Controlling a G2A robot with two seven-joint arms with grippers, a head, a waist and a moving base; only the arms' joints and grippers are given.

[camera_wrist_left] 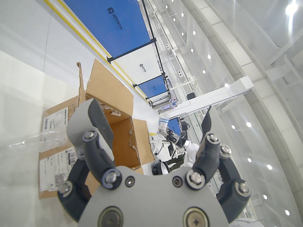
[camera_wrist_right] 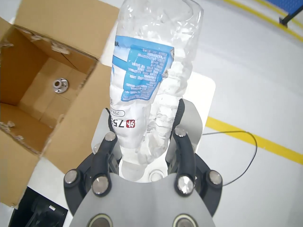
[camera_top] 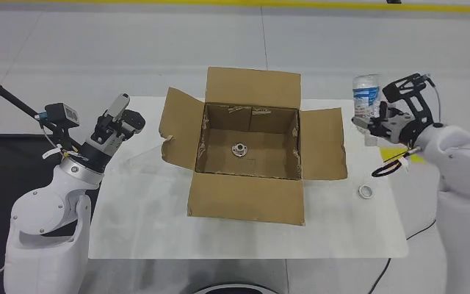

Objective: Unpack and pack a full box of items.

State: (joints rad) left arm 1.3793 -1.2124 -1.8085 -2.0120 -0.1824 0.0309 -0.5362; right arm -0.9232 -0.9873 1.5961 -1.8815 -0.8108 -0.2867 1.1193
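Right gripper (camera_wrist_right: 144,111) fingers clamp a crumpled clear plastic bottle (camera_wrist_right: 153,55) beside the open cardboard box (camera_top: 246,198); left gripper (camera_wrist_left: 152,108) fingers spread apart.

Arm shells: my left arm (camera_top: 51,209) and right arm (camera_top: 455,151) wear smooth, rounded white casings.
Wrists: black collars, then dark open framework around my jaws.
Left jaws: pale grey outer shells, black ribbed pads (camera_wrist_left: 100,121), black link bars.
Right jaws: the same grey shells, black inner strips and black links.
Base plate (camera_wrist_left: 153,199): flat grey metal, with two large recessed screws, both of them cross-headed.
Pivot screws (camera_wrist_right: 185,185): round silver heads at every link joint.
Cables: a thin black cable (camera_top: 388,167) loops at my right wrist; white ties (camera_top: 53,153) bind wires at my left.
Add-on: a small black-and-grey box (camera_top: 62,114) on a bracket by my left wrist.
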